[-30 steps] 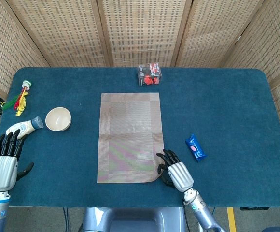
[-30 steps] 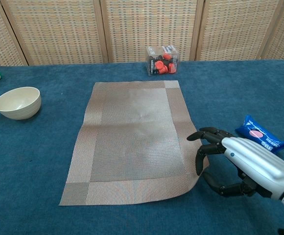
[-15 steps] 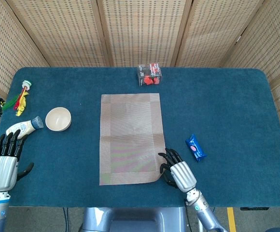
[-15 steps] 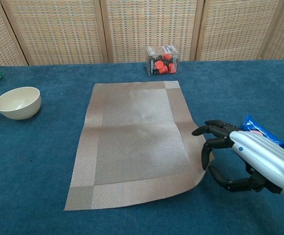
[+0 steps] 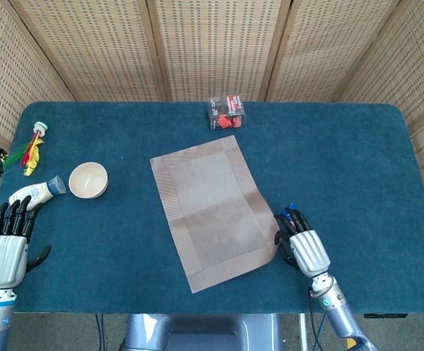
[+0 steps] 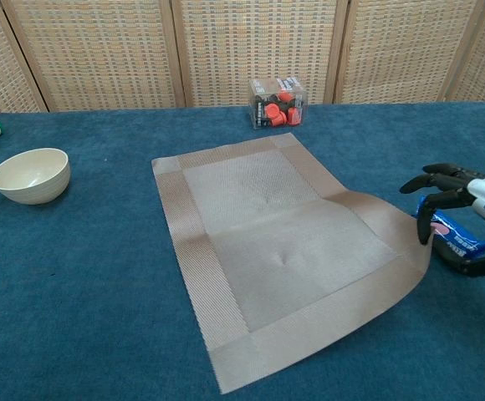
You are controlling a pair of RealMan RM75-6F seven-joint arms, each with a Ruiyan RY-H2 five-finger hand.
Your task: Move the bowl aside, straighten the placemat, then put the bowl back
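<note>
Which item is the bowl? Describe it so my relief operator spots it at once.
Start at the blue table and go to its left side, left of the placemat. The bowl sits there upright, beside a small tube. It is the only round, cream, empty dish there.

Right hand closed in a pinch low at the near right; left hand idle at the near left.

The right hand (image 5: 302, 246) is seen palm down, its dark fingers (image 6: 433, 219) curled against the thumb on the placemat (image 5: 212, 208) corner, which is lifted. The left hand (image 5: 6, 245) is held flat, back upward, its fingers (image 5: 14, 216) extended straight forward and holding nothing.
</note>
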